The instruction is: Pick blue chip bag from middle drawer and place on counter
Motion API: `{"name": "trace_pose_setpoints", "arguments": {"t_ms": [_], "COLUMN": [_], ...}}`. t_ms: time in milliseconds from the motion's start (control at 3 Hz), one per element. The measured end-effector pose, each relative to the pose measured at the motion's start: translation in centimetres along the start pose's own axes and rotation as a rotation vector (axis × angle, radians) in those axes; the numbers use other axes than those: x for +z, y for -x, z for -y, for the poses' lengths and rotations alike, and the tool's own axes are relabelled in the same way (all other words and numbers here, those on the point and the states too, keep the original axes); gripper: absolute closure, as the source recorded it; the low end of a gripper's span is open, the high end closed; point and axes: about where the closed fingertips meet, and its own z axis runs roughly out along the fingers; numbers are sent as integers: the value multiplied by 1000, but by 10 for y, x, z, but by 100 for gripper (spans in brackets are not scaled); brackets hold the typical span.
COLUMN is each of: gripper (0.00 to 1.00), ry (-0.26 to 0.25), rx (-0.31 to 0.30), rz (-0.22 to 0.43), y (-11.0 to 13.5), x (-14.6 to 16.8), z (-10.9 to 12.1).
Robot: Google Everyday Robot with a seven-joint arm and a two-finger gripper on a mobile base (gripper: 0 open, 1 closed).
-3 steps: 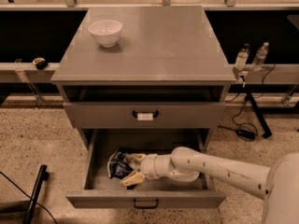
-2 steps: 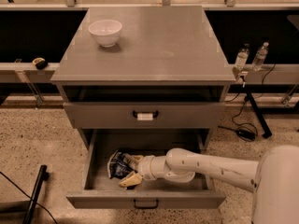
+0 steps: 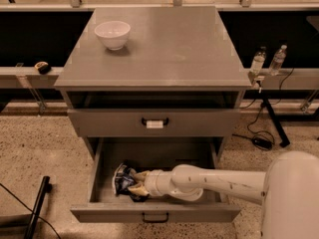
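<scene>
Gripper is down inside the middle drawer, w/ the arm coming in low from the right over the drawer floor. Blue chip bag lies left of centre in the drawer, nearer the front wall than the back. It's directly left of the gripper tip & touching it, so the working axis runs right-to-left, straight along the forearm. Bag is crumpled w/ no clear long axis. Can't tell whether the gripper is clamped on the bag or only pressed vs. its right edge. Judgement: once the grip is sure, the move is up & out past the drawer front, then away onto the counter, which sits above the shut, tagged upper drawer. White bowl sits far-left on the counter, so centre or right looks the easier drop spot.
</scene>
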Motion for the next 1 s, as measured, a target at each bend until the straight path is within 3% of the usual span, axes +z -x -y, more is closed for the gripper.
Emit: {"name": "trace_pose_setpoints", "arguments": {"t_ms": [333, 667, 1000], "gripper": [84, 100, 100], "ry": [-10, 8, 66], "rx": [-7, -25, -102], "rz": [32, 131, 241], "y": [1, 20, 62], "x": [-2, -25, -78], "z": [0, -5, -27]}}
